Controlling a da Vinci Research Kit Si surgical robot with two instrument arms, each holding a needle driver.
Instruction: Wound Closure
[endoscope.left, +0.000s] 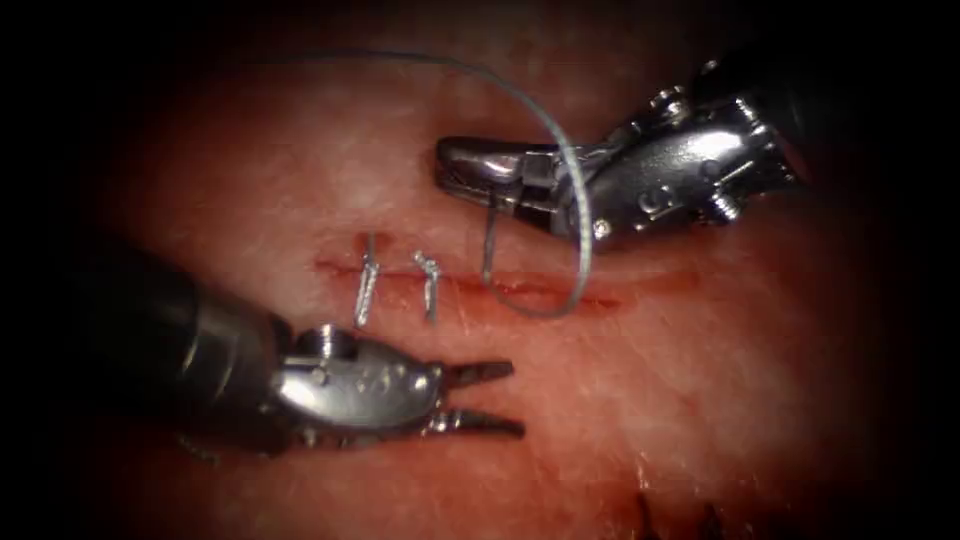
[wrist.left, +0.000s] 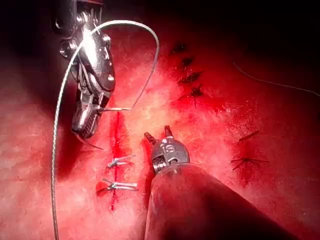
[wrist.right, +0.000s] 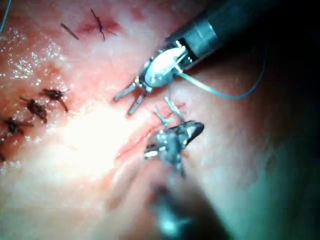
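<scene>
The cut (endoscope.left: 560, 290) runs across the tissue (endoscope.left: 700, 380), with two tied stitches (endoscope.left: 366, 285) (endoscope.left: 430, 285) at its left part. Above the cut, my right tool (endoscope.left: 450, 170) is shut on the needle (endoscope.left: 491, 240), which hangs from the jaws to the cut's upper edge just right of the second stitch. I cannot tell whether its lower end is in the tissue. The thread (endoscope.left: 500, 85) loops from there over the cut, up past the right tool and off to the upper left. Below the cut, my left tool (endoscope.left: 505, 398) is open and holds nothing. The left wrist view shows the needle (wrist.left: 114, 109), thread (wrist.left: 150, 50), right tool (wrist.left: 82, 130) and left tool (wrist.left: 157, 134).
Red fluid (endoscope.left: 520, 290) lines the unstitched right part of the cut. A row of older dark stitches (wrist.right: 35, 107) (wrist.left: 187, 77) lies in the tissue away from this cut. In the right wrist view the left tool (wrist.right: 125, 104) stands open beside the stitches (wrist.right: 167, 107).
</scene>
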